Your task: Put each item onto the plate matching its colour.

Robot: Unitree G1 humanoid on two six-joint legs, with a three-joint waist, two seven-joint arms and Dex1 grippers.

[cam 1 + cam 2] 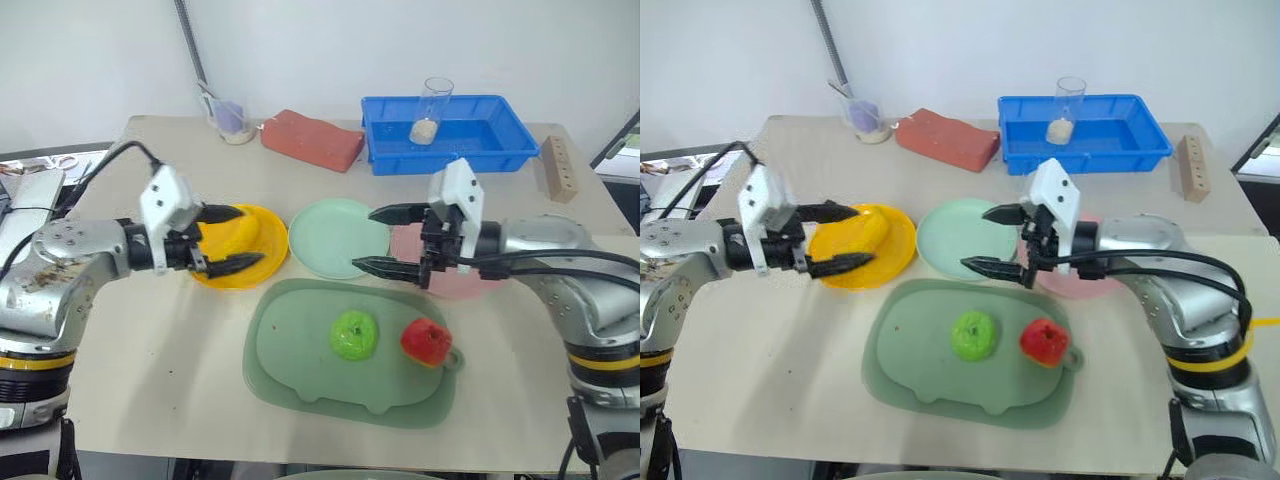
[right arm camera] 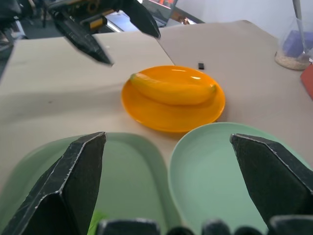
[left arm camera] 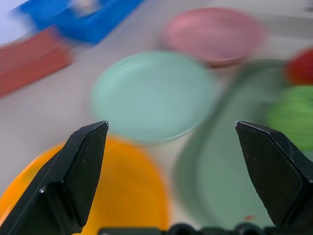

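While on yellow plate (image 2: 146,110), banana (image 2: 172,89).

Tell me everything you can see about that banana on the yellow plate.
The banana is a smooth, glossy, toy-like fruit that looks like plastic, deep yellow with a small greenish-brown tip at one end. It is gently curved and lies flat on its side across the yellow plate, resting wholly within the rim and touching only the plate. The left hand hangs open beside the plate, its fingers apart from the fruit. The mint green plate sits next to it, not touching the banana.
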